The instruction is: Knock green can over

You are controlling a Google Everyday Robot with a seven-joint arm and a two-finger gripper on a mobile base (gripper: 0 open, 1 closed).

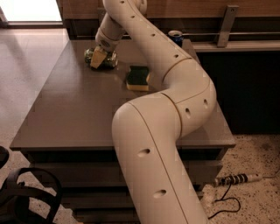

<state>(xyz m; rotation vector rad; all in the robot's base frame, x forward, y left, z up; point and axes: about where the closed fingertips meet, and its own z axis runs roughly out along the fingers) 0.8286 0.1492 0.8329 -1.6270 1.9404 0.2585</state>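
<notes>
Seeing the gripper [99, 57] down at the far-left end of the tabletop [65, 113], right against the green can [112, 59], sponge [138, 78] near, can't tell whether clenched or loose.

Indoor light is dim and warm, spread evenly over the grey counter [65, 109] with no hard shadows on it. The brightest area is a daylit opening [30, 11] at the top left, blown out to white, which lays a pale sheen on the floor [26, 61] beside it. The cream arm [183, 92] carries soft highlights on its upper curves and darkens toward its undersides. The end effector [99, 55], at the far left of the counter by the green can [110, 60], lies in the arm's shade, so the can looks dark and muddy. The right background and the space below the counter sink almost to black
</notes>
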